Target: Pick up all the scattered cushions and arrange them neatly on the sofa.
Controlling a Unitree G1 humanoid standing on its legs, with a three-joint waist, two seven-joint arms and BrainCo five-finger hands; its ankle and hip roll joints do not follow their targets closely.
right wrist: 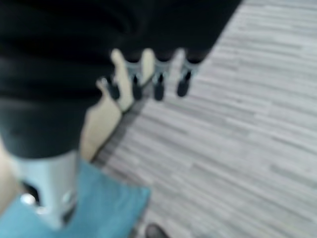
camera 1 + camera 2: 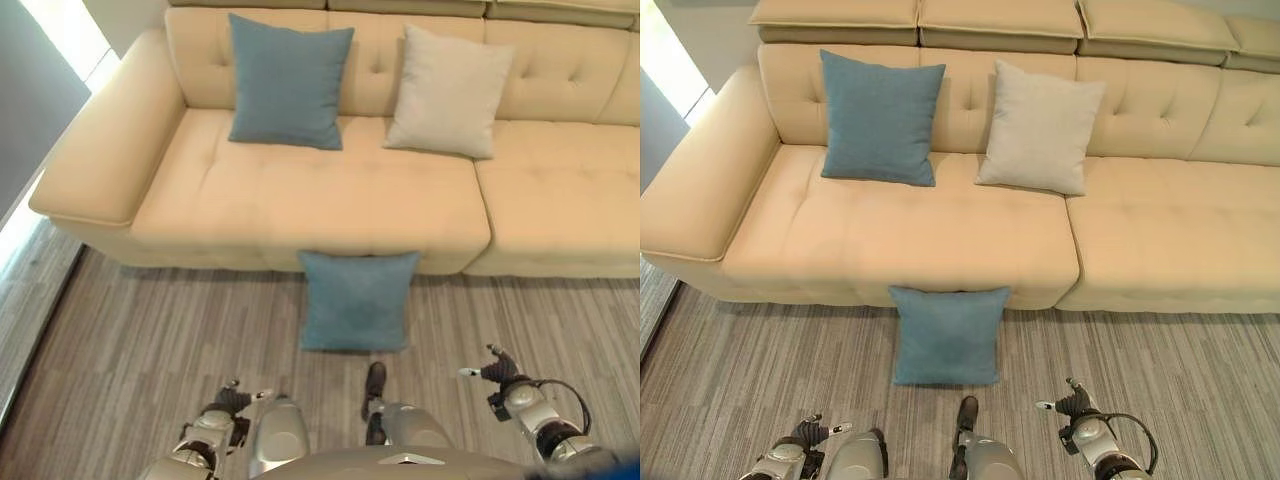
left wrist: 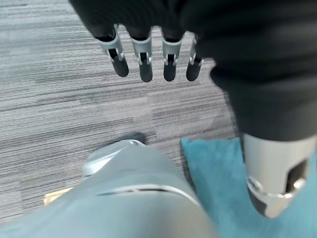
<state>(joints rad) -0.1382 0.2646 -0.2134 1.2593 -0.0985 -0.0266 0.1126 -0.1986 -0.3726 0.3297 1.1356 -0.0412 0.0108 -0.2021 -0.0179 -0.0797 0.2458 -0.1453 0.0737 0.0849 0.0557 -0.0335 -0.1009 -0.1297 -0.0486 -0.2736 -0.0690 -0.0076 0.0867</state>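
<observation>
A blue cushion (image 2: 357, 300) leans on the grey floor against the front of the beige sofa (image 2: 300, 200). On the seat, a second blue cushion (image 2: 288, 82) and a light grey cushion (image 2: 446, 92) stand against the backrest. My left hand (image 2: 235, 399) hangs low at the bottom left, fingers (image 3: 144, 62) straight and empty, with the floor cushion (image 3: 218, 183) close beside it. My right hand (image 2: 497, 370) hovers at the bottom right, its fingers (image 1: 158, 84) relaxed and holding nothing, the floor cushion (image 1: 106, 208) ahead and to its left.
The sofa's left armrest (image 2: 95, 150) ends near a bright window strip (image 2: 65, 30). A second seat section (image 2: 565, 190) stretches to the right. Striped grey carpet (image 2: 140, 340) covers the floor on both sides of the fallen cushion.
</observation>
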